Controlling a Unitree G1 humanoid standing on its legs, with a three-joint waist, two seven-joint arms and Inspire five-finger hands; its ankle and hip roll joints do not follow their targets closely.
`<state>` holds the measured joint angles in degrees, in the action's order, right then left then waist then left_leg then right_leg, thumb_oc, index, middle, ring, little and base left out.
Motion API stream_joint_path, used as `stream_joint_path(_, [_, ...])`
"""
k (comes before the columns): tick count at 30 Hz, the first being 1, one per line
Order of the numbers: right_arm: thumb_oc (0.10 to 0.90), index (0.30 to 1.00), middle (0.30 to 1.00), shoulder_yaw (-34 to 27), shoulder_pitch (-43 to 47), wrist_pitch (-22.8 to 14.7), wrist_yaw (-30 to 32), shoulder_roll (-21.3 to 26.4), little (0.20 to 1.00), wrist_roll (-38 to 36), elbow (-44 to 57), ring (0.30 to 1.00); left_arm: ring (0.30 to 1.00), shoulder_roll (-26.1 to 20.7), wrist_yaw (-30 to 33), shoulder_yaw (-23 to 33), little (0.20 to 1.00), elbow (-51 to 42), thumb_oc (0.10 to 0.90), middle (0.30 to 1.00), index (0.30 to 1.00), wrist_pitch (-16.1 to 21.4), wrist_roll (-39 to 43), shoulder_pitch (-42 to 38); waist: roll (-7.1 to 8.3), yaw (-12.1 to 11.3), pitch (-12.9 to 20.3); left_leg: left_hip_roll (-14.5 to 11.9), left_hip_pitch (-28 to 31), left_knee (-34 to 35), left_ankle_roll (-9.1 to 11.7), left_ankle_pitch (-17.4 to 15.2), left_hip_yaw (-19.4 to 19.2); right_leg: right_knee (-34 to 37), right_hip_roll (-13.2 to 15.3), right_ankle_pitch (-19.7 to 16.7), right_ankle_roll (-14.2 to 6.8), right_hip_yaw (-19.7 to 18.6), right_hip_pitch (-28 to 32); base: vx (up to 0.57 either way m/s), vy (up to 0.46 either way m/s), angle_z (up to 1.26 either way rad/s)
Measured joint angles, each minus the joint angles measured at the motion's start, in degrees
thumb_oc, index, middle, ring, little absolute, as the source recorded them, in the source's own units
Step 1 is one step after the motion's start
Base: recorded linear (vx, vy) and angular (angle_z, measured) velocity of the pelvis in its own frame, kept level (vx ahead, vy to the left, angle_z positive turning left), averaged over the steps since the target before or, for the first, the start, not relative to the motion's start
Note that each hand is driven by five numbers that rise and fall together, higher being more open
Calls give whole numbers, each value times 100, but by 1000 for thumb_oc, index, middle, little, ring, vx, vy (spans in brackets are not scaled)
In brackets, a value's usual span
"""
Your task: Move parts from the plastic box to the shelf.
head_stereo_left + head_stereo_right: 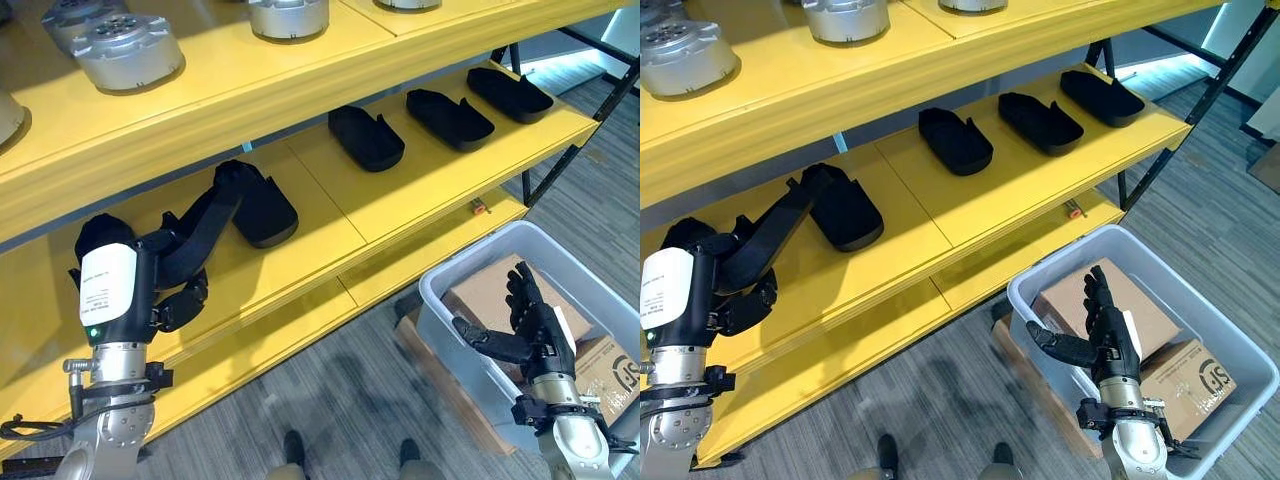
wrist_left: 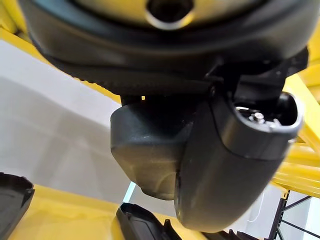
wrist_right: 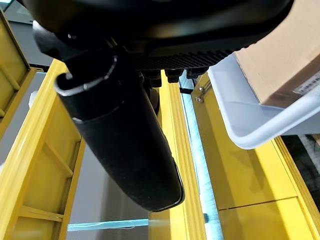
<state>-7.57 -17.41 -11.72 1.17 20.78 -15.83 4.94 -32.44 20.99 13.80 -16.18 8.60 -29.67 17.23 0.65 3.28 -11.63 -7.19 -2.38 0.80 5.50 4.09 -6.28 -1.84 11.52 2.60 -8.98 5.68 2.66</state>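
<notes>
A black sole-shaped part [image 1: 265, 212] lies flat on the middle yellow shelf [image 1: 330, 215]. My left hand [image 1: 110, 285] stands beside it, its fingers [image 1: 200, 225] closed around another black part, the thumb [image 2: 230, 165] bent below. Three more black parts [image 1: 366, 138] lie in a row further right on that shelf. My right hand [image 1: 530, 320] hovers open and empty over the grey plastic box [image 1: 440, 290] on the floor, fingers straight, thumb [image 3: 125, 140] out. Inside the box I see cardboard boxes [image 1: 490, 295].
Round metal parts [image 1: 127, 50] stand on the upper shelf. The lowest shelf [image 1: 420, 250] carries a small orange item [image 1: 479, 207]. The rack's black leg [image 1: 565, 160] stands right of the shelves, with grey floor [image 1: 340, 390] between rack and box.
</notes>
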Motion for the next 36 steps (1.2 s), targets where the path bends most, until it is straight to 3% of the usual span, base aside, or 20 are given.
stream_joint_path(11, [900, 1000, 1000, 5, 67, 25, 37, 49, 1000, 13, 0, 1000, 300, -7, 20, -19, 300, 1, 400, 300, 300, -31, -9, -67, 125, -158, 161, 40, -261, -202, -10, -44, 205, 111, 20, -23, 3, 277, 63, 6, 80, 12])
stream_joint_path(16, [900, 1000, 1000, 3, 251, 20, 97, 48, 1000, 299, -9, 1000, 300, -67, 121, -19, 300, 29, 400, 300, 300, -119, -50, -88, 62, -177, 191, 282, -664, -763, -258, -427, 83, -289, 381, 35, -73, 201, -311, 22, 365, -1])
stream_joint_path(18, [900, 1000, 1000, 16, 316, 20, 145, 29, 1000, 449, -10, 1000, 300, -86, 122, -18, 300, 31, 400, 300, 300, -113, -50, -167, 26, -143, 197, 448, -897, -1108, -397, -597, -6, -567, 507, 32, -12, 119, -573, 8, 335, -10])
stream_joint_path(21, [900, 1000, 1000, 223, 287, 49, 132, 30, 1000, 462, -42, 1000, 300, -97, 121, -40, 300, 52, 400, 300, 300, -112, -48, -265, -80, -22, 183, 488, -897, -1104, -563, -670, -25, -990, 512, -219, 346, 214, -797, 137, 271, -3])
stream_joint_path(22, [900, 1000, 1000, 307, 220, 48, 93, 42, 1000, 460, -56, 1000, 300, -16, 121, -73, 300, 109, 400, 300, 300, -123, -48, -340, -173, 93, 157, 424, -679, -689, -625, -433, 172, -2008, 117, 284, 275, -182, -1197, 104, 130, 33])
stream_joint_path(23, [900, 1000, 1000, 376, 118, 35, 59, 36, 1000, 455, -53, 1000, 300, -55, 117, -78, 300, 119, 400, 300, 300, -111, -46, -336, -197, 205, 182, 334, -542, -329, -655, -234, 256, -2041, -454, 505, 316, -472, -1236, 92, 102, 34])
stream_joint_path(25, [900, 1000, 1000, 386, 57, 26, 36, 49, 1000, 449, -63, 1000, 300, -108, 100, -82, 300, 125, 400, 300, 300, -134, -42, -390, -25, 297, 201, 431, -356, 114, -588, 48, 373, -1551, -1234, 637, 482, -783, -1252, 48, 42, 44])
stream_joint_path(26, [900, 1000, 1000, 360, 34, 11, 51, 62, 1000, 447, -62, 1000, 300, -120, 91, -126, 300, 125, 400, 300, 300, -141, -47, -420, 73, 325, 213, 557, -337, 156, -584, 79, 412, -1178, -1373, 462, 907, -907, -1143, 34, 10, 46])
stream_joint_path(27, [900, 1000, 1000, 275, 56, 11, 66, 116, 1000, 443, -92, 1000, 300, -42, 85, -254, 300, 135, 400, 300, 300, -147, -38, -431, -37, 305, 189, 559, -381, 202, -541, 112, 442, -998, -1393, 298, 941, -841, -992, 31, -2, 32])
stream_joint_path(29, [900, 1000, 1000, 235, -44, 10, 88, 250, 1000, 441, -79, 1000, 300, -30, 41, -484, 300, 150, 400, 300, 300, -146, -41, -482, -122, 308, 192, 588, -303, 288, -536, 48, 553, -958, -1439, 305, 937, -1041, -884, 10, -18, 29])
stream_joint_path(36, [900, 1000, 1000, 230, -19, 12, 92, 234, 1000, 433, -73, 1000, 300, -36, -132, -689, 300, 1, 400, 300, 300, -94, -37, -242, -127, 270, 194, 573, 17, 326, -421, 194, 668, -541, -1505, 279, 938, -1000, -360, -5, -86, 17])
